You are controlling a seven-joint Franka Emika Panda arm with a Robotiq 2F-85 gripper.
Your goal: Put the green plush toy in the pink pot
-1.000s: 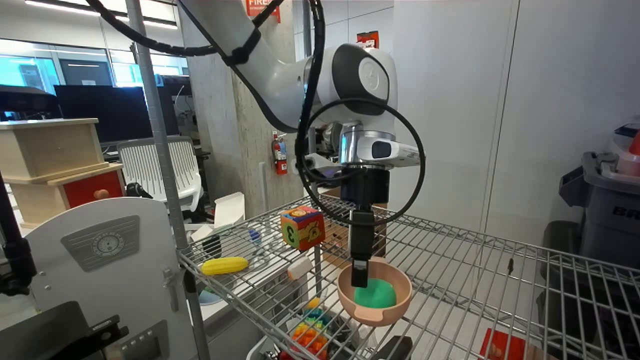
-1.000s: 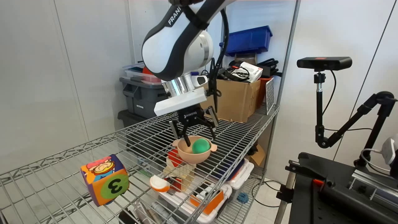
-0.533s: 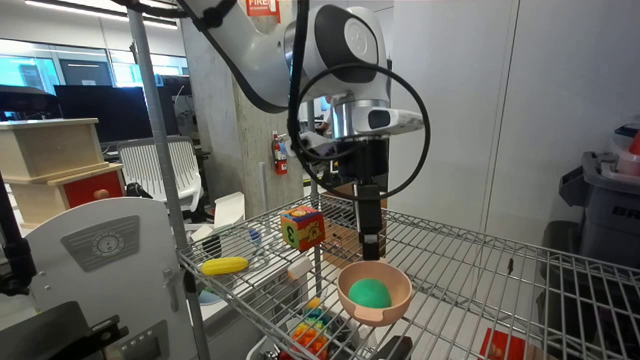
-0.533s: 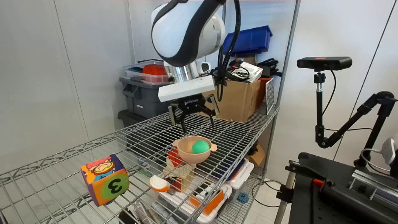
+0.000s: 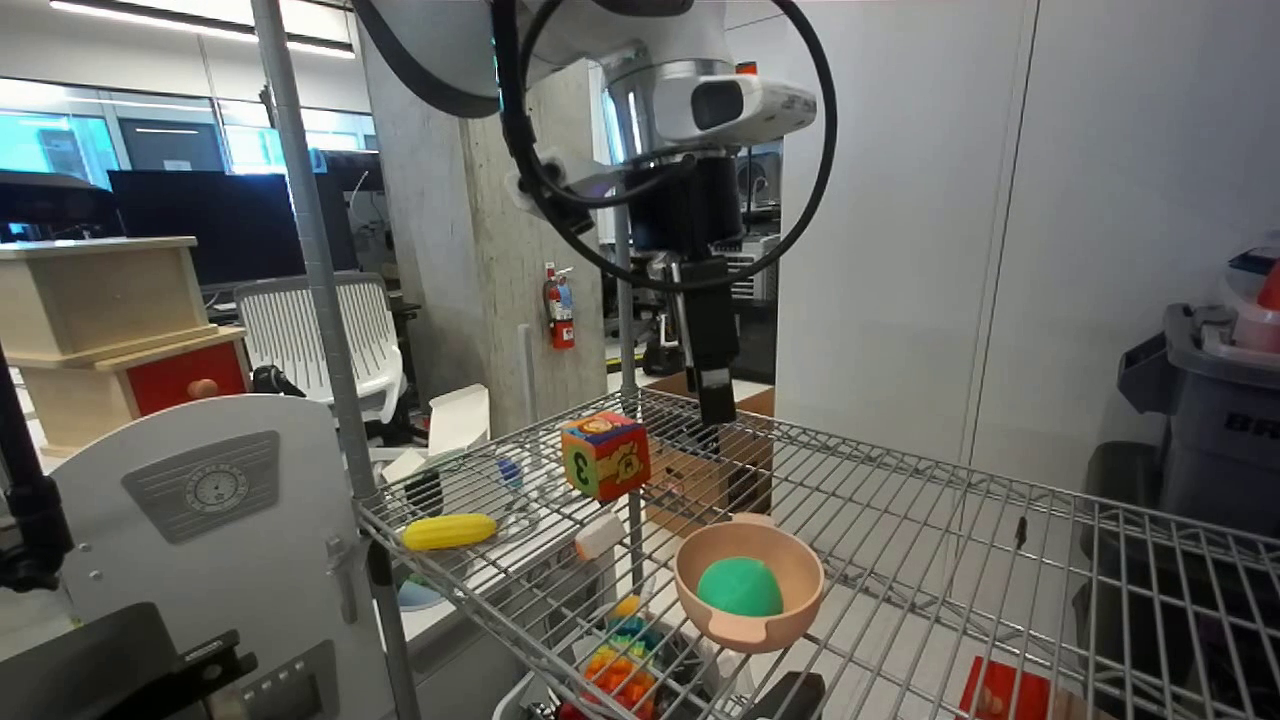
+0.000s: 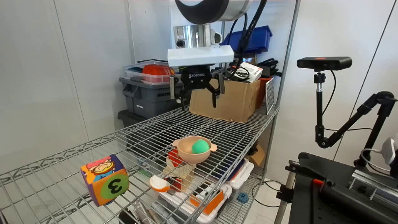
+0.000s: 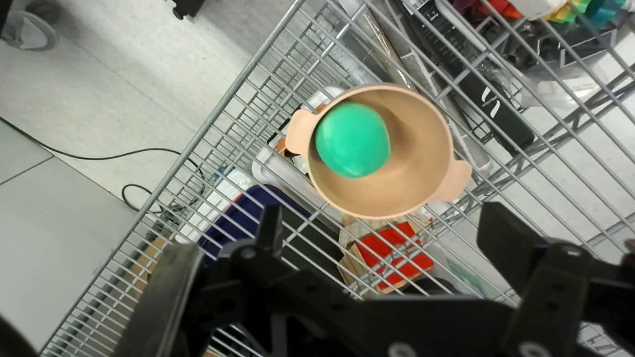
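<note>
The green plush toy (image 5: 741, 588) lies inside the pink pot (image 5: 785, 552). In an exterior view the toy (image 6: 200, 146) rests against one side of the pot (image 6: 186, 156), which stands upright on the wire shelf. The wrist view shows the toy (image 7: 353, 140) in the pot (image 7: 416, 158) from above, off centre by one handle. My gripper (image 6: 198, 107) is open and empty, well above the pot and apart from it. It also shows side-on in an exterior view (image 5: 718, 412), and its spread fingers show in the wrist view (image 7: 381, 218).
On the wire shelf (image 5: 900, 560) lie a multicoloured cube (image 5: 605, 457), a yellow banana-shaped thing (image 5: 449, 531) and a white-and-orange wedge (image 6: 159, 183). A cardboard box (image 6: 220, 104) stands at the shelf's far end. A metal post (image 5: 318, 260) rises at a shelf corner.
My open gripper has risen up and away from the pot, whose mouth its fingers reached a second ago. The green toy settled slightly within the pot. The pot has not moved.
</note>
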